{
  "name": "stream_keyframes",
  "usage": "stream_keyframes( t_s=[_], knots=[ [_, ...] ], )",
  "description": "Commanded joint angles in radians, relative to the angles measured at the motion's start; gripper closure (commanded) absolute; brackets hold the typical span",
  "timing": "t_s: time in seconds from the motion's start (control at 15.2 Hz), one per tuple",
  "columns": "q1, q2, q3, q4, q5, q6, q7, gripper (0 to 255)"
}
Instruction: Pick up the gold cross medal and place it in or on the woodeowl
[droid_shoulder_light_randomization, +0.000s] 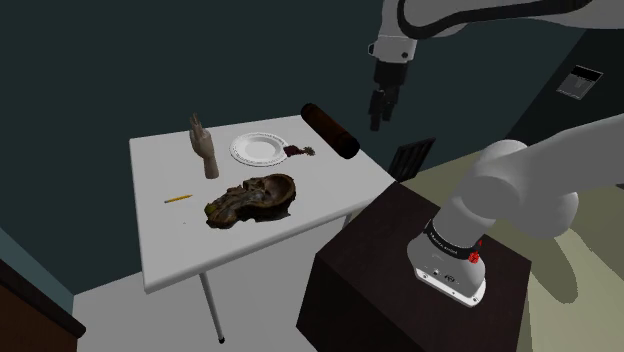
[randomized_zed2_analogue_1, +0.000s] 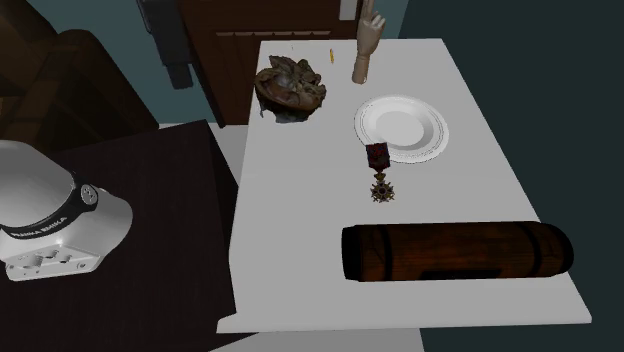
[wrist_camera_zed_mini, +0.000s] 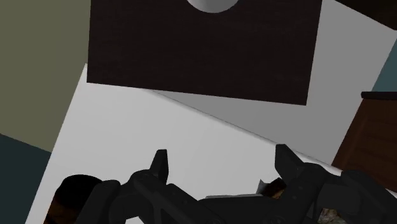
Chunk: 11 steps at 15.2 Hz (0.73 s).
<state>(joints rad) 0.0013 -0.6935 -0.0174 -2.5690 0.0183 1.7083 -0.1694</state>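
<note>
Reach | claw released, empty, high above worktop | dark cylinder flat near gold cross medal and white plate, apart from owl carving | descend plumb, straddle the cylinder, clear the cross

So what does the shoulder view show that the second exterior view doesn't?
Shoulder view: the tool, hanging high above the dark cylinder end of the table. Second exterior view: the gold cross of the medal, plain beside the white plate. Both: the brown owl carving, wooden hand, pencil.
</note>
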Motion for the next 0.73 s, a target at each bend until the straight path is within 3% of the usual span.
stream_keyframes(
  t_s=[0.0,0.66],
  knots=[
    [0.001,0.038,-0.021,-0.035,-0.023,0.106,-0.057,0],
    [0.022,0.336,-0.120,-0.081,-0.076,0.599,-0.318,0]
  ],
)
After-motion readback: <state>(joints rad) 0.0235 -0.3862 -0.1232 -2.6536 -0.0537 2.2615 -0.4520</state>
